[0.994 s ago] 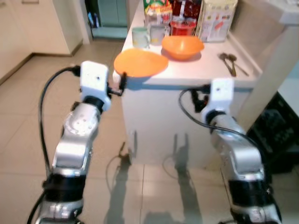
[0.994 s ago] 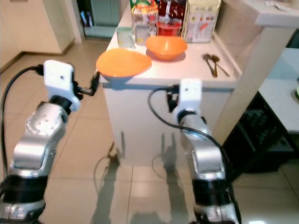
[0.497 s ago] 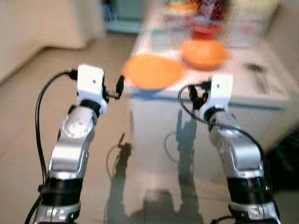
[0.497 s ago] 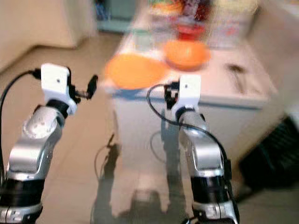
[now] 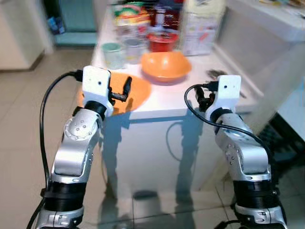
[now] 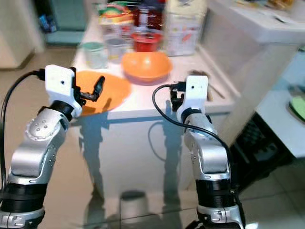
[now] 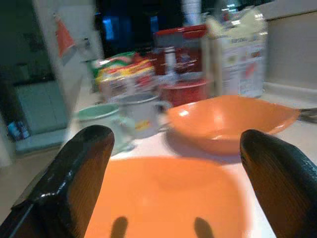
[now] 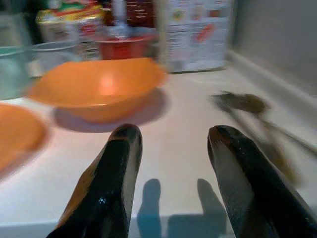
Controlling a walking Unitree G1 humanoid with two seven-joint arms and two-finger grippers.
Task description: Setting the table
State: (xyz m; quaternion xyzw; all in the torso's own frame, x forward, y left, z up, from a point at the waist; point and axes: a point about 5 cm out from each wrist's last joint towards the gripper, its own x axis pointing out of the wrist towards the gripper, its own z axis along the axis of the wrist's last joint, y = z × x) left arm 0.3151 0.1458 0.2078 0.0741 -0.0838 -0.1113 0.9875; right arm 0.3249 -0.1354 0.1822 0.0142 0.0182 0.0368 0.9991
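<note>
Orange plate [image 5: 125, 93] flat at the near left corner of the white table [image 5: 181, 98], its rim reaching the table edge. Orange bowl [image 5: 165, 66] upright just behind and to the right of the plate, apart from it. Behind the bowl, a row of items along the back of the table: a pale green cup [image 5: 113, 54], a grey mug [image 7: 140, 113], a red-lidded container [image 5: 163, 39], a colourful snack bag [image 7: 128, 74] and a tall white carton [image 5: 202, 24] with red and green printing. The writing on the carton and bag is too blurred to read. Dark spoons [image 8: 247, 106] lie on the table to the right of the bowl, near the back wall.

Left end effector [image 7: 181, 191] is raised at the plate's near edge, its two black fingers [image 7: 74, 183] spread wide and holding nothing; in the left wrist view the plate lies between them and the bowl stands beyond. Right end effector [image 8: 173, 186] hovers at the table's front edge to the right of the bowl, its fingers [image 8: 111, 183] parted moderately and empty, casting two shadows on the tabletop. Spoons sit ahead of it and to the right. Beige tiled floor [image 5: 24, 133] surrounds the table, and a second white surface [image 6: 286, 109] stands to the right.
</note>
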